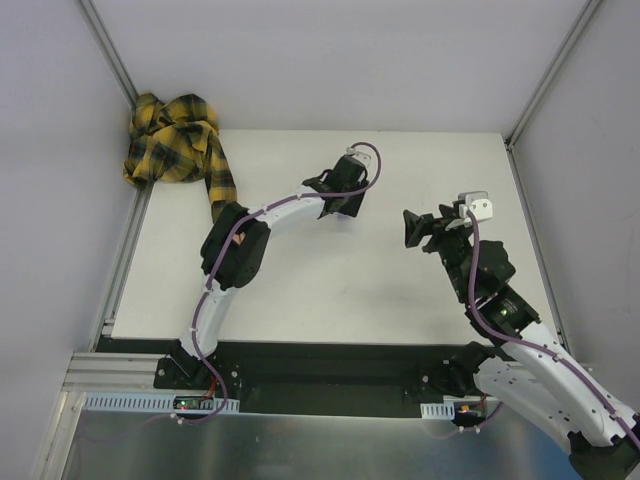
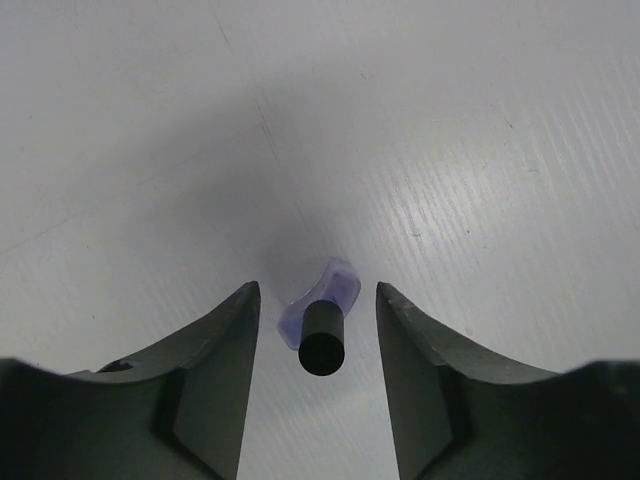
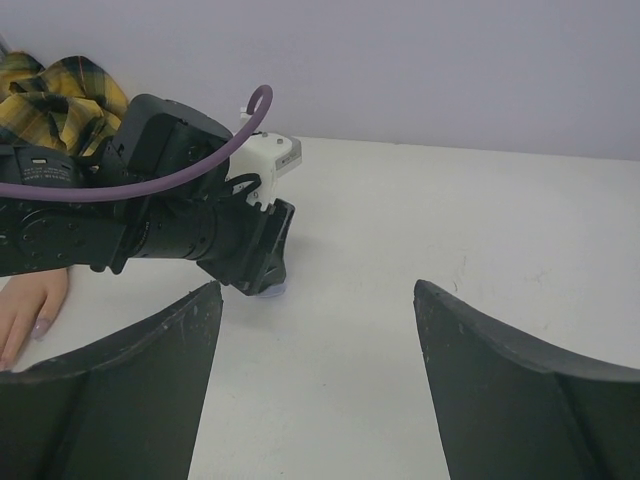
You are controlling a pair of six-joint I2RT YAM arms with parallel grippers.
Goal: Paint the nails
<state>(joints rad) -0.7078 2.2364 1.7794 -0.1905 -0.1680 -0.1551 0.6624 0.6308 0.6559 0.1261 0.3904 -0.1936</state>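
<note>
left fingers [image 2: 215,390] part-open astride the small purple bottle with black cap [image 2: 322,335], gaps both sides, gripping nothing. right fingers [image 3: 130,400] wide open, empty. Probably backing away next: clear the bottle, keep it upright. Purplish-pink nails [image 3: 42,328] on flesh-coloured fake hand [image 3: 25,300], left side of white worktop [image 3: 450,230]. Only right wrist shows them; top shows just the yellow-black plaid sleeve [image 1: 175,140] and a bit of the hand.

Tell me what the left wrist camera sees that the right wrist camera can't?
Only left wrist: the black cap of the bottle, seen from above between the open jaws of the left gripper. Only right wrist: the fake hand with a pinkish nail, the plaid sleeve, the open right gripper. Both: the white table and the left gripper.
</note>
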